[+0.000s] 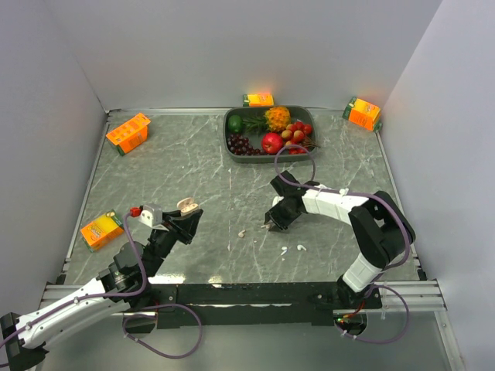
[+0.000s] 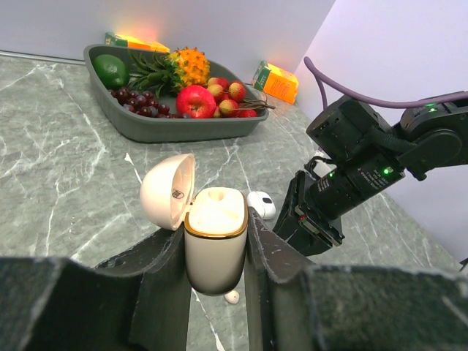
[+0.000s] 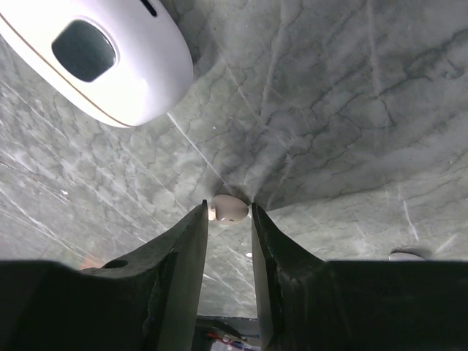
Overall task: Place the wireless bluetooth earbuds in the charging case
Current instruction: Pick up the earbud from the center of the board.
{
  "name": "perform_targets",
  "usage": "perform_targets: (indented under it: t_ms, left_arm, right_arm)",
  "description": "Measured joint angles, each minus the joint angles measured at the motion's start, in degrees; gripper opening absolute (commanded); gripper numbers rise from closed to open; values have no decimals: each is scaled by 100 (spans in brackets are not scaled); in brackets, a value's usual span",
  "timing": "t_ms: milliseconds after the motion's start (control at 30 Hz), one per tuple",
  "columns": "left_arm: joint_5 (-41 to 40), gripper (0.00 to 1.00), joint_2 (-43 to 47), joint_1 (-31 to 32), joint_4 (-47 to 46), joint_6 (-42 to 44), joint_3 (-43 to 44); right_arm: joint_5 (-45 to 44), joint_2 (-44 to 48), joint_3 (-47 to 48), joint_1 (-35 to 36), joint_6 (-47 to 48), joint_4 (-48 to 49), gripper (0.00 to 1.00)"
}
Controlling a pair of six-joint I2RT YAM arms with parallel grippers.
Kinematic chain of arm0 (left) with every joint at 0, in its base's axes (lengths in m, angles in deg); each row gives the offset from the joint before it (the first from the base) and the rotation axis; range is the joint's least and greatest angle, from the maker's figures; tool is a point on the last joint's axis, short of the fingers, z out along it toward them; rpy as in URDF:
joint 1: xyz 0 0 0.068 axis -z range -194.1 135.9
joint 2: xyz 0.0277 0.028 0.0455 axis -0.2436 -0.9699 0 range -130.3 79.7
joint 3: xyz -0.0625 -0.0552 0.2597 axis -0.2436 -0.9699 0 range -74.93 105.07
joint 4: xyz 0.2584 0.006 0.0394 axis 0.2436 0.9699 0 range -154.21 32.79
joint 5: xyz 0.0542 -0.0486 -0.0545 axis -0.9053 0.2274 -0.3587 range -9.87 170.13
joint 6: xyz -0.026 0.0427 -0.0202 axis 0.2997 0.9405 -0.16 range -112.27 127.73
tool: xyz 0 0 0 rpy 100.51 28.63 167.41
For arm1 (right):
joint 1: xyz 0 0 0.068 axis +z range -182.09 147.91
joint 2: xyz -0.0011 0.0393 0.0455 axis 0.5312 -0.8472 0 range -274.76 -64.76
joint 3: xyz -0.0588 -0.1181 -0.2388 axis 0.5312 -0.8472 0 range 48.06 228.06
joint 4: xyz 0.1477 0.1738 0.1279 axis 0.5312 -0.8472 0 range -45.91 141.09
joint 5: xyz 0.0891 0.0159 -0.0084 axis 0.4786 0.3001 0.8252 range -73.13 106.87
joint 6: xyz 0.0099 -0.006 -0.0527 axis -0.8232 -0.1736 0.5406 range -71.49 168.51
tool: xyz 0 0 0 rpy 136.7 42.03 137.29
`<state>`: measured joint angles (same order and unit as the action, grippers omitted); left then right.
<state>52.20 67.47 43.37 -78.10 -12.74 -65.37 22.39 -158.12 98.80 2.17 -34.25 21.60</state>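
My left gripper (image 2: 216, 252) is shut on the cream charging case (image 2: 214, 241) and holds it upright above the table, its lid (image 2: 168, 191) hinged open to the left. From above, the case (image 1: 186, 206) sits left of centre. A small beige earbud (image 2: 232, 296) lies on the table to the right of the case. My right gripper (image 3: 229, 212) is down at the table with its fingertips closing on another small beige earbud (image 3: 228, 208). A larger white object with a dark patch (image 3: 110, 58) lies just beyond it. Two more earbuds (image 1: 284, 250) (image 1: 301, 247) lie near the front.
A grey tray (image 1: 229, 131) of fruit stands at the back centre. Orange juice cartons sit at the left (image 1: 128, 132), front left (image 1: 101, 229), back centre (image 1: 259, 99) and back right (image 1: 362, 114). The right arm (image 2: 365, 164) is to the right of the case.
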Motion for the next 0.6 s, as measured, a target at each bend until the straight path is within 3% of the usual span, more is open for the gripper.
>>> perform_targets:
  t_ms: [267,467,600]
  left_arm:
    - [0,1,0,2,0,-2,0]
    - [0,1,0,7,0,-2,0]
    - [0,1,2,11,2,-2,0]
  right_arm:
    - [33,0,-61,-72,17,72,23]
    - [44,4,-70,-76,138,116,0]
    - [-212,63,44,-76,560,-144,0]
